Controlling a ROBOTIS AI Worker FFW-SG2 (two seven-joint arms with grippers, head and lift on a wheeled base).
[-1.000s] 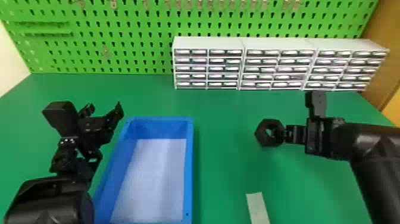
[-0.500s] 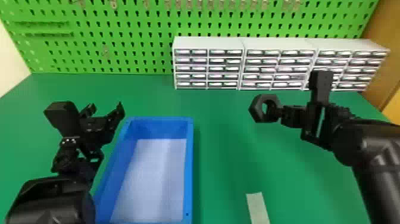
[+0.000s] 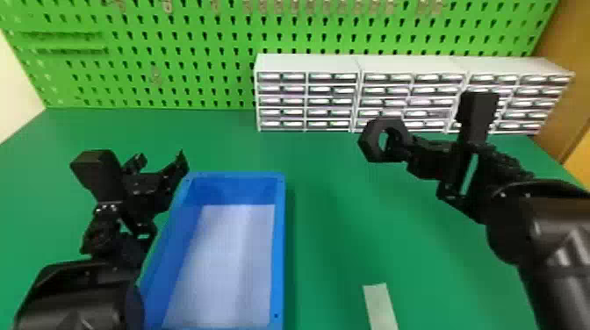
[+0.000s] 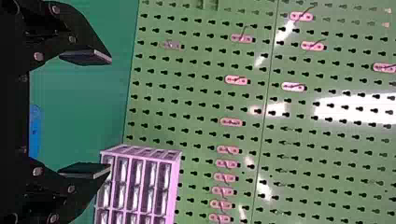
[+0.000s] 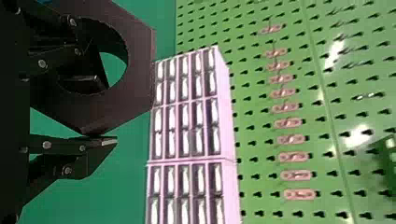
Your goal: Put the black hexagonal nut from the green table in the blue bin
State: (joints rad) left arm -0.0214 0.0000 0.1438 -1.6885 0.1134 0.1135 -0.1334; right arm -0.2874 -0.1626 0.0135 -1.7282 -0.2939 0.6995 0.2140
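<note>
Higher now than a second ago, the right pincer (image 3: 401, 147) has lifted the black hexagonal nut (image 3: 371, 141). Below is the big green desk (image 3: 333, 263), with white drawers (image 3: 307, 63) at the back. The blue bin (image 3: 279, 245) sits on it, and the nut is well off to its right. Beside the bin, on its left, the left pincer (image 4: 105, 113) waits with its fingers wide apart. The right one is clamped on the nut's ring, one finger in the hole and one outside. To do this well, keep that squeeze firm, swing left over the bin's wall, get low over the middle, then let go softly so the nut won't bounce.
</note>
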